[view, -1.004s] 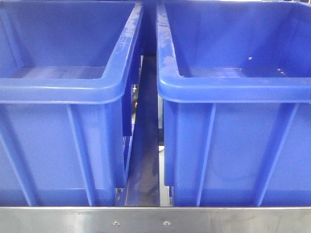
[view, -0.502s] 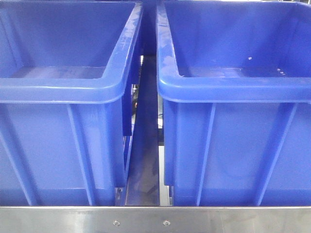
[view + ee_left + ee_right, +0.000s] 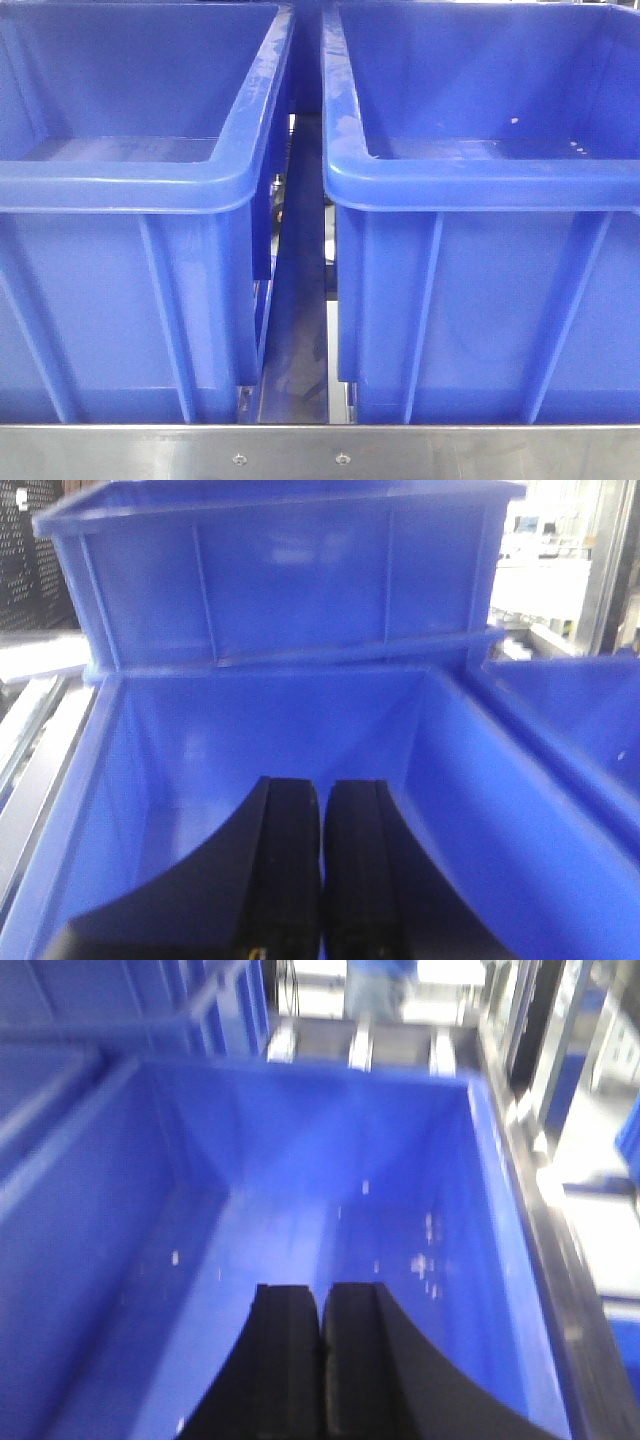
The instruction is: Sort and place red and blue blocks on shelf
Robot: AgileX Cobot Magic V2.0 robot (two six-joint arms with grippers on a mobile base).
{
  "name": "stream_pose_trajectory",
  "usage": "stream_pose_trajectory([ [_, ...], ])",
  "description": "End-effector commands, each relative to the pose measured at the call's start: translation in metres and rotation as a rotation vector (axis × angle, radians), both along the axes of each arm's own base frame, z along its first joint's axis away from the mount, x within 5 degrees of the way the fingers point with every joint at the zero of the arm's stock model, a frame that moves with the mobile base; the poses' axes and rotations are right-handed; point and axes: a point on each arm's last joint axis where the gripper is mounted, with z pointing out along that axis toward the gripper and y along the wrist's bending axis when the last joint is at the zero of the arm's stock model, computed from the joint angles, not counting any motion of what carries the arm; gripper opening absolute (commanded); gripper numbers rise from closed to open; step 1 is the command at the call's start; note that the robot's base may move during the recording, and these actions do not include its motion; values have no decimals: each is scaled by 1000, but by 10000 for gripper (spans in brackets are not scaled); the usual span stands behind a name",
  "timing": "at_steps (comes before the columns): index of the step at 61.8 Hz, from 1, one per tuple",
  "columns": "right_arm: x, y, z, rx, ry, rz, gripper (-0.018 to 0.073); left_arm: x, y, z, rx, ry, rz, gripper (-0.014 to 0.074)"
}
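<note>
Ok, shelf front rail (image 3: 320, 455) is running horiz. L-R under two blue bins (image 3: 120, 180), side by side. Left pincer (image 3: 322, 810) is hanging over one bin's interior, pads pressed together, holding nothing. Right pincer (image 3: 321, 1310): same over another bin (image 3: 300, 1190). Blocks aren't showing in any view.

Left bin (image 3: 120, 180): solid blue, plain, pale scuffing along the rim at 1 o'clock. Right bin (image 3: 480, 185): same blue, few white specks on the inner wall, at 12 to 1 o'clock.

Shelf (image 3: 320, 455) rail at 6 o'clock: brushed silver-grey metal, two small bolts.

Left gripper (image 3: 322, 820): black fingers against blue bin interior; a further blue bin (image 3: 280, 570) at 12 o'clock.

Right gripper (image 3: 322, 1320): black fingers; blue bin floor beyond flecked with white specks.
</note>
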Motion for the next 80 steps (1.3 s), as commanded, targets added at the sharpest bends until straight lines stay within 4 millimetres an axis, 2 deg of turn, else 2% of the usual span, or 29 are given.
stream_pose_trajectory([
  [1, -1, -1, 13, 9, -126, -6, 50, 0, 4, 12, -65, -92, 38, 125],
  [7, -5, -1, 7, 12, -126, -6, 50, -3, 10, 7, -105, -104, 81, 125],
  [21, -32, -5, -6, 22, -201, -7, 50, -20, 24, -5, -107, -145, 189, 125],
  [29, -46, -6, -18, 30, -227, -7, 50, -30, 26, -11, -108, -152, 201, 125],
  [43, -68, -9, -24, 45, -296, -6, 50, -49, 26, -16, -112, -189, 187, 125],
  [80, -69, -9, -23, 45, -302, -6, 50, -52, 27, -14, -114, -222, 192, 125],
])
